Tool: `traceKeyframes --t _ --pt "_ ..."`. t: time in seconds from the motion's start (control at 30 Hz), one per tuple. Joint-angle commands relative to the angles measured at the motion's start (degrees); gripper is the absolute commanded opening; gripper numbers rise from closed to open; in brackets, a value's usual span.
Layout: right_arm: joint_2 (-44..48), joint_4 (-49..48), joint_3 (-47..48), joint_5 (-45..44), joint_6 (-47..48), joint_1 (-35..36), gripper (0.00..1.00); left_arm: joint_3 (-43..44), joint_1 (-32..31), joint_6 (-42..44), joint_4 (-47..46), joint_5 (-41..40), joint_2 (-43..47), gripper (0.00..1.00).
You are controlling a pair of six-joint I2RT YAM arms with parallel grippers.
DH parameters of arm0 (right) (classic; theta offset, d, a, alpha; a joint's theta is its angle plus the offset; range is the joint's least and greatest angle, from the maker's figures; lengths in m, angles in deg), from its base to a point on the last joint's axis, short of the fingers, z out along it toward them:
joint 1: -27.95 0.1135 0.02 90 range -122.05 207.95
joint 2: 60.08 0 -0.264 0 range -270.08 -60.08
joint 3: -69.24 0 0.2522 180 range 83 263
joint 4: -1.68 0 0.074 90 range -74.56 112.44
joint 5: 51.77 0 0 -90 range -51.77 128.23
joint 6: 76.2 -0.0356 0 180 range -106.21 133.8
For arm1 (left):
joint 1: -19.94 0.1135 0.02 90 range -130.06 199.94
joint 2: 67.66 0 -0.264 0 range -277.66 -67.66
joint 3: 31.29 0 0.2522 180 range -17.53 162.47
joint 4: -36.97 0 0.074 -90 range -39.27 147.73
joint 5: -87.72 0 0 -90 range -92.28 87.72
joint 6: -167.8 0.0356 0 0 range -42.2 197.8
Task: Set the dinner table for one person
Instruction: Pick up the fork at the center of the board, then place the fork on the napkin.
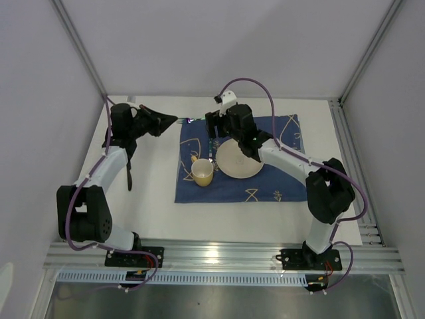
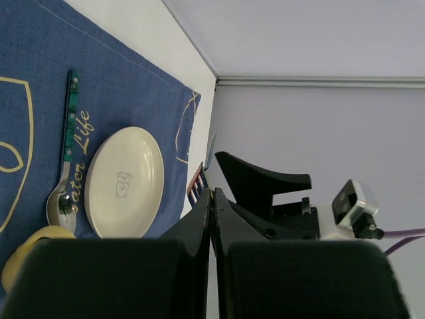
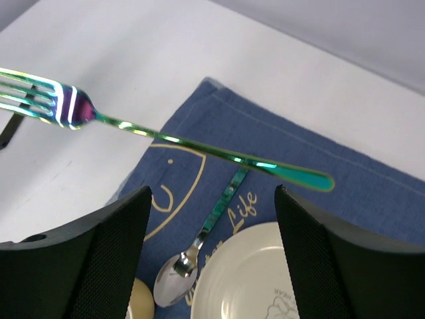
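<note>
The left gripper [image 1: 174,120] pinches the light, slick iridescent fork [image 3: 199,145] near its tines. The right gripper [image 3: 212,199] gapes open and should take the stiff handle toward 3 o'clock.

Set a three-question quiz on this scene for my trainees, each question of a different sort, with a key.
1. True or false: the spoon lies on the cloth beside the plate.
2. The right gripper is: A open; B shut on the spoon; C out of view.
3. Fill in: the left gripper is shut on the ____.
Key: 1 true; 2 A; 3 fork.
</note>
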Motion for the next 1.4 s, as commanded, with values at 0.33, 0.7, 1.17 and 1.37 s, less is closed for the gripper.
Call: traceKeyframes --t 0.33,0.7,1.17,1.37 --pt "-4.4 -4.9 5.5 2.5 1.3 -0.6 0.86 0.0 -1.9 -0.4 -3.0 -1.0 0.3 0.0" --pt "-2.6 -1.0 4.6 6.3 11.8 0.0 0.83 1.6 -2.0 1.4 -1.2 -0.7 -0.5 0.0" --pt "0.2 -1.9 -2.1 -0.8 44.9 4.3 0.8 1.5 -2.2 0.7 -1.1 1.4 -0.3 0.0" --pt "-3.1 -5.4 -1.5 -7.1 51.0 5.7 0.71 1.4 -2.4 0.8 0.2 2.2 1.3 0.0"
